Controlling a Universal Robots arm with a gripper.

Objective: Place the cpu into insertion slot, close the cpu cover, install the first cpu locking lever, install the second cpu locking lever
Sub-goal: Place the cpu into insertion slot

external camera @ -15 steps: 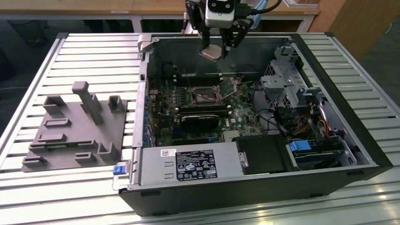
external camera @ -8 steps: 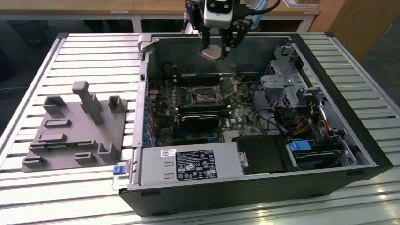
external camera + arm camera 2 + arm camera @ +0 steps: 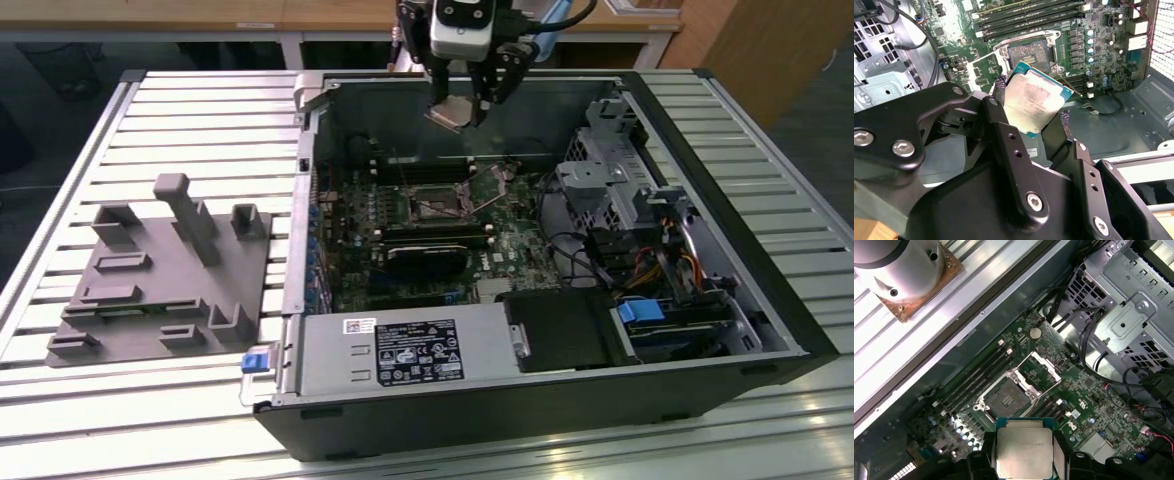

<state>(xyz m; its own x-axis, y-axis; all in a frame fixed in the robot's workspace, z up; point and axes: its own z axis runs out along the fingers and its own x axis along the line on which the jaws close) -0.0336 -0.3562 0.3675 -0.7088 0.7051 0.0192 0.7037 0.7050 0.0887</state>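
I have the cpu (image 3: 1036, 102), a thin square chip with a pale matte metal face and a teal rim, pinched by opposite edges between the black jaws of my gripper (image 3: 461, 108). The arm points down into the open black computer case (image 3: 534, 400) and holds the chip tilted in the air, well above the insertion slot (image 3: 1004, 399), a dark square socket with a silver rim. The cpu cover (image 3: 1038, 371), a thin silver frame, lies swung open beside it.
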